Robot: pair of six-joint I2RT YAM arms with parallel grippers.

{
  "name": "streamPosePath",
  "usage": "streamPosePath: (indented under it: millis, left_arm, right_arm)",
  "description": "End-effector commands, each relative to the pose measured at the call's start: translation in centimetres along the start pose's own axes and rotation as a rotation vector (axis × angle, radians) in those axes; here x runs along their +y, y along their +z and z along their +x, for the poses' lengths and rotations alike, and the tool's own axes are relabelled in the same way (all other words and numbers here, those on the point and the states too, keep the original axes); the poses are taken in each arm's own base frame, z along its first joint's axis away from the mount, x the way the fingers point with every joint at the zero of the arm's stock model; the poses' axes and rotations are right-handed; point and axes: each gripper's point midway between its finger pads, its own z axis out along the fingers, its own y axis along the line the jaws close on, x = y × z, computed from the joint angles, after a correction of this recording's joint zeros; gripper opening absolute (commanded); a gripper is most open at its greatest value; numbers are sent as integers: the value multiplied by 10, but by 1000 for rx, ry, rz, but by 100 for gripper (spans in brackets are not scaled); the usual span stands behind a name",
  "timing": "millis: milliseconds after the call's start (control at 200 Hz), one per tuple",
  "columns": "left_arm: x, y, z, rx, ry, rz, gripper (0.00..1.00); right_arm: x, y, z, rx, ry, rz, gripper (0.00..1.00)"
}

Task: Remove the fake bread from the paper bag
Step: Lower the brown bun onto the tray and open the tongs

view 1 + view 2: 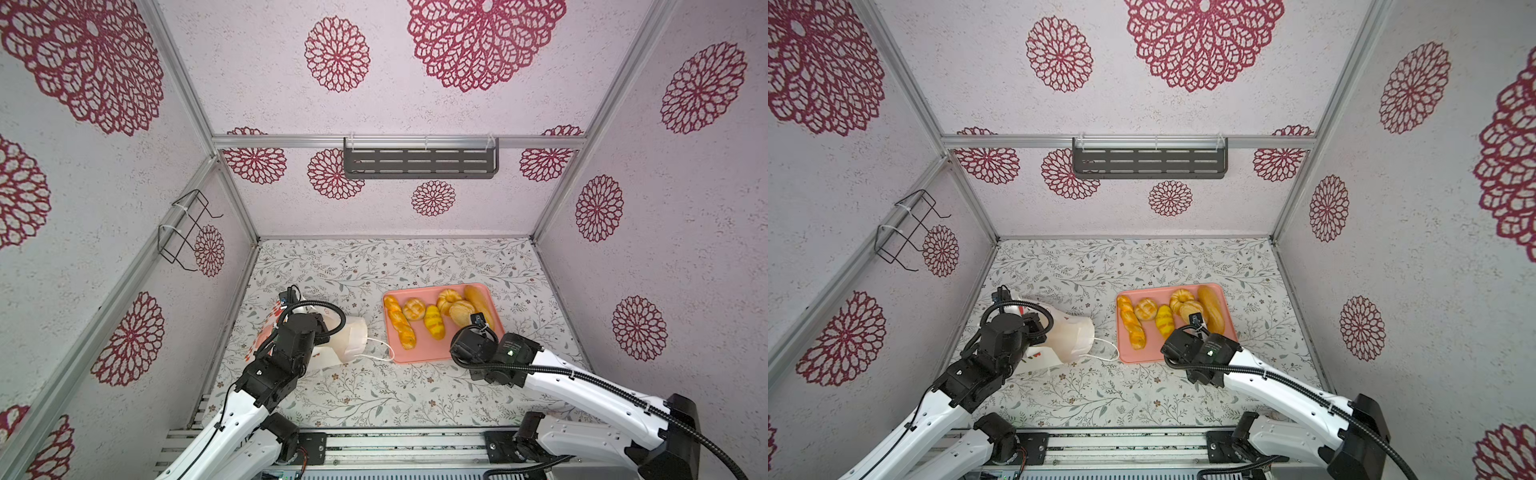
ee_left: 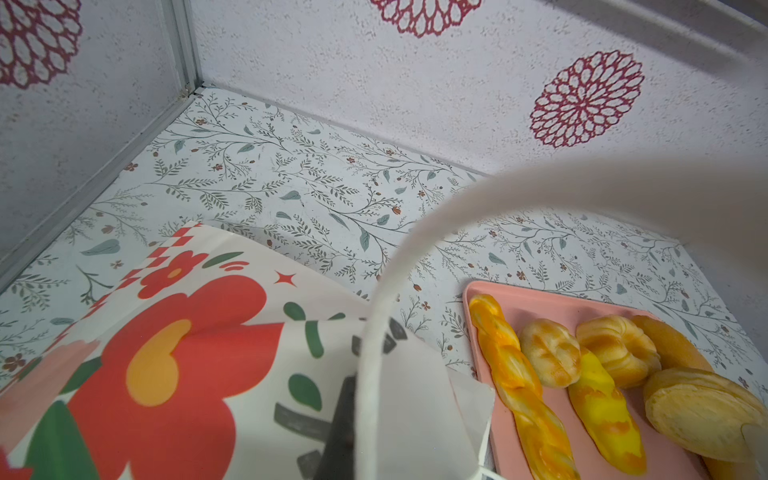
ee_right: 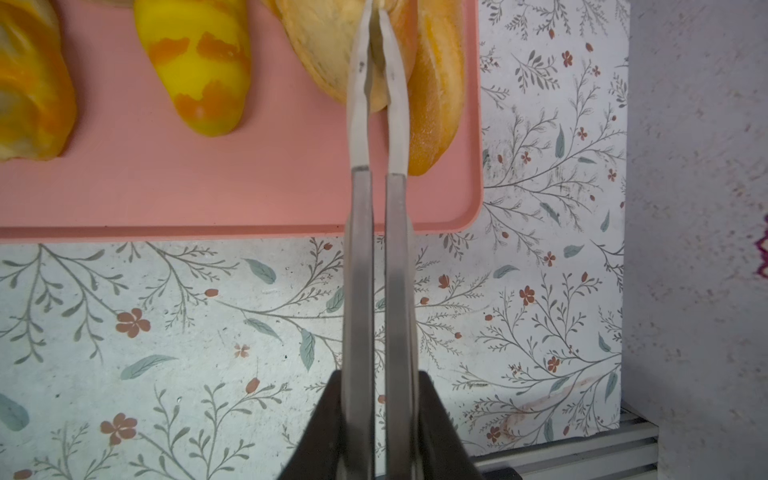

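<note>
Six breads point(image 1: 434, 322) lie on the pink tray point(image 1: 419, 353), right. The left gripper point(image 2: 347, 386) pinches the bag point(image 1: 353, 338), tipped over at left, maybe to empty it. The right gripper point(image 3: 374, 16), closed, is at a pale roll point(image 3: 324, 50).

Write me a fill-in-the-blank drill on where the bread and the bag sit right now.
1. The fake bread lies on a tray coloured ___.
2. In both top views the paper bag lies to the ___ of that tray.
3. The number of breads on the tray is ___.
4. The bag lies on its side, its cord handle reaching toward the ___.

Missing words: pink; left; six; tray
</note>
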Motion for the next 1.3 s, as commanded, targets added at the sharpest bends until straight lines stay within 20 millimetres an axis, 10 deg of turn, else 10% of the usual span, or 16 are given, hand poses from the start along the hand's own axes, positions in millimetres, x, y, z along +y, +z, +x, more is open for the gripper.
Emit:
streamPosePath:
  millis: [0,570,1296]
  left_arm:
    - [2,3,9,34,-7,-1,0]
    - [9,1,24,53,-49,5,0]
    - [15,-5,27,48,-62,3,0]
  right_arm:
    - [5,-8,-9,-42,-48,23,0]
    - [57,-19,40,65,-139,-113,13]
    - [56,-40,38,81,36,-379,32]
